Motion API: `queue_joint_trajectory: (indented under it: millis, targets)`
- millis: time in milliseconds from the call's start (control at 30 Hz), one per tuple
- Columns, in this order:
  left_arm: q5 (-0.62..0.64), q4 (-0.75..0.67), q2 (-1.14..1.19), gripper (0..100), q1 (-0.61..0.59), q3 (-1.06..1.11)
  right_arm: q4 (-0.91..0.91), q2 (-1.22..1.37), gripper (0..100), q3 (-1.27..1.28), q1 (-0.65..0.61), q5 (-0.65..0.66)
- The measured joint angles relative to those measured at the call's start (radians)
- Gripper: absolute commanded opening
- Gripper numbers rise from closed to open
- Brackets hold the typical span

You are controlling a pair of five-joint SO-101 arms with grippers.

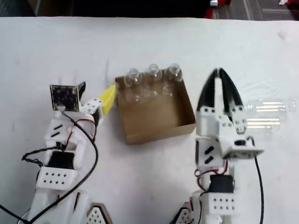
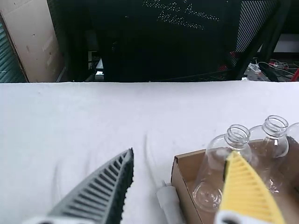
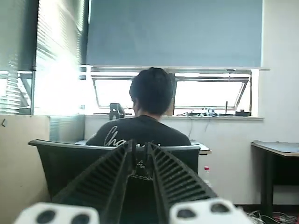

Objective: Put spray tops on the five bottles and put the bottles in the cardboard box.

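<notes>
While left tool gapes empty beside cardboard box, right tool closed.

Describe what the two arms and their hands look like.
Both arms are white blocks with black motors. The left arm trails black and red cables and carries a square black camera board; the left hand has one grey and one yellow ribbed finger. The right hand has two black tapering ribbed fingers; a black cable runs down the right arm.
</notes>
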Motion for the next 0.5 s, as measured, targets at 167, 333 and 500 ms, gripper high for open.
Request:
queue_joint_trajectory:
  millis: [167,333,500]
  targets:
    - [0.0,0.0,0.0,29,0.0,0.0,0.18,-0.232,1.5,0.123,0.107,0.0]
    - [0.0,0.0,0.002,29,-0.002,0.02,0.25,-0.186,1.5,0.144,0.244,0.0]
    - [0.0,0.0,0.0,29,-0.002,0.018,0.428,-0.184,1.7,0.144,0.348,0.0]
